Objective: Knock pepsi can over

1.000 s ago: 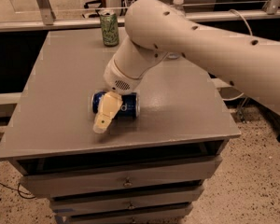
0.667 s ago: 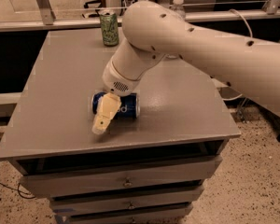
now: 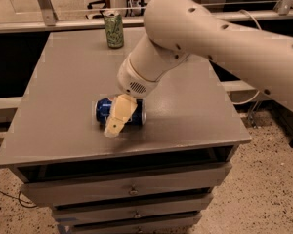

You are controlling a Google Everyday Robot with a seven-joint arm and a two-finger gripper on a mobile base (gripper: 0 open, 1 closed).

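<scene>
The dark blue pepsi can [image 3: 104,110] lies on its side on the grey tabletop [image 3: 63,91], near the front edge, its silver end facing right. My gripper [image 3: 116,122] hangs from the big white arm and sits directly over the can's middle, its cream finger [image 3: 118,116] pointing down and to the left across the can. The finger covers part of the can.
A green can [image 3: 114,29] stands upright at the table's back edge. The table is a grey cabinet with drawers [image 3: 132,189] below. A metal rail and glass partition run behind it. Speckled floor lies to the right.
The arm has shifted slightly. The pepsi can lies on its side as before, and the gripper stays over it.
</scene>
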